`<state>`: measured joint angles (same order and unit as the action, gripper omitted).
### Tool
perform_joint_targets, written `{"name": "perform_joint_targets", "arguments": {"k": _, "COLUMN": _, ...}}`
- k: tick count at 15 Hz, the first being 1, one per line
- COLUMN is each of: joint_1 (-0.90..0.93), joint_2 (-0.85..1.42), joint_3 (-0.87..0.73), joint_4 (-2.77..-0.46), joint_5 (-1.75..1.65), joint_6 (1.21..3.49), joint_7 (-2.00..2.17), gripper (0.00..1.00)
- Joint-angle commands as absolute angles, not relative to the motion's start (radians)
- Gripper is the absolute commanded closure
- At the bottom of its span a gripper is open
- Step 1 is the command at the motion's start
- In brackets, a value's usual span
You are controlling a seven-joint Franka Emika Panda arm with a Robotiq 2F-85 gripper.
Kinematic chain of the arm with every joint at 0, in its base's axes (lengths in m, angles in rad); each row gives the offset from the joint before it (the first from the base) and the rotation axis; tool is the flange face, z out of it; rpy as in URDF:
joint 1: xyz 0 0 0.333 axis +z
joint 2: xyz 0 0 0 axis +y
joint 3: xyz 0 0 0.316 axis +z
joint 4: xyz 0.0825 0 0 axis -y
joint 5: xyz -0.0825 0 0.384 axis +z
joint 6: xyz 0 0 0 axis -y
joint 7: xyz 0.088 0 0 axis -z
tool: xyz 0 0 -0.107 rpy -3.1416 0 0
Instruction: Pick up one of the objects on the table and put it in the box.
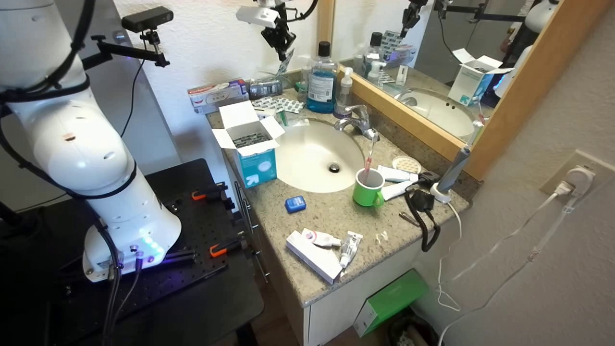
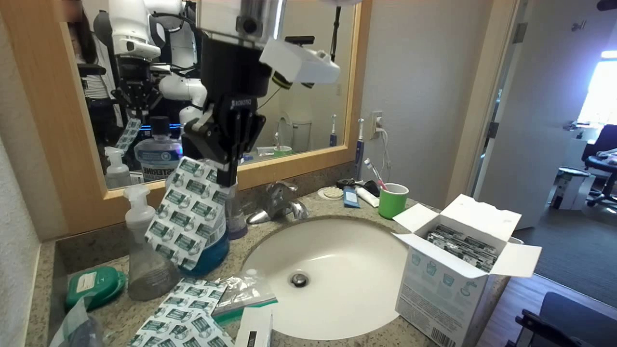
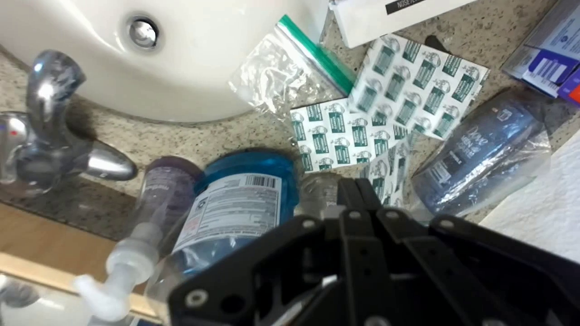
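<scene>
I am holding a white foil sheet (image 2: 185, 212), printed in green and looking like a tablet pack, in the robot's hand (image 2: 226, 177). The fingers (image 3: 348, 194) are drawn together, pinching the sheet by an edge. In an exterior view it is hanging at a tilt left of centre, partly covering a blue mouthwash bottle (image 2: 217, 249); whether the two are touching, I cannot tell. Below it, toward the bottom edge, several matching sheets (image 2: 185, 327) are lying on the table (image 1: 331, 215), a beige speckled stone counter.

The box (image 2: 436, 294), a teal-and-white carton, is standing upright at the lower right of that same view, well apart from the sheet, across the sink (image 2: 356, 294). Its flaps (image 2: 482, 214) are spread wide, and packed contents (image 2: 462, 248) are showing inside.

I am judging that the pick-up is done and the carry to the box is the current step. The next move is calling for taking the sheet rightward across the frame, high enough to be clearing the faucet (image 2: 277, 205) and the flaps, then turning it edge-down over the opening, lowering it, and only then parting the fingers. The box is looking fairly full, so I am planning on a slow, centred descent.
</scene>
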<state>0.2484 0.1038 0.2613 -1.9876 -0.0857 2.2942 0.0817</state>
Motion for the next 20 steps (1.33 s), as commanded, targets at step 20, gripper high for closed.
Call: {"name": "perform_joint_targets", "arguments": {"k": 20, "joint_1": 0.186, "joint_2": -0.346, "joint_3": 0.29, "joint_4": -2.099, "joint_5": -0.298, "joint_6": 1.659, "joint_7": 0.642, "gripper": 0.99}}
